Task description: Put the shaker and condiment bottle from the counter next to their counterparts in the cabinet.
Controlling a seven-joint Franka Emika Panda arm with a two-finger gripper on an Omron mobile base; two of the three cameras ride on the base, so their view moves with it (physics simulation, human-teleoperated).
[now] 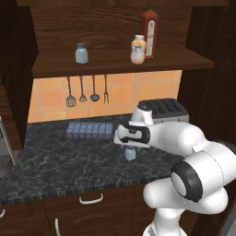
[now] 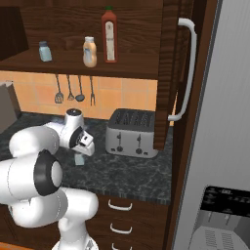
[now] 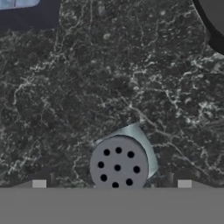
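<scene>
We see the cabinet [image 1: 120, 64] shelf holding three containers. A shaker [image 1: 81, 53] with a grey cap stands upright toward the left of the shelf, well apart from the others. The orange bottle [image 1: 138, 50] with a white cap stands upright just beside the tall red bottle [image 1: 150, 26], in front of it and slightly to its left in the left base view; the right base view shows the same pair, orange bottle [image 2: 89, 52] left of the red bottle [image 2: 109, 34]. We cannot tell the fill of any of them.

A second shaker [image 1: 130, 153] stands upright on the counter [image 1: 55, 166], directly under the hand. In the hand view we look down on its perforated grey cap [image 3: 118, 165], with a sliver of pale translucent body showing beside it.

The gripper [image 3: 111, 184] hangs above this shaker with its fingers spread to their widest, one tip [image 3: 39, 183] on each side of the cap and clear of it; nothing is held.

On the counter behind the shaker lies a blue-grey compartmented tray [image 1: 90, 130]; its cells are too small for us to read. A toaster [image 2: 132, 132] sits to the right. Utensils [image 1: 86, 91] hang on the tiled wall below the shelf.
</scene>
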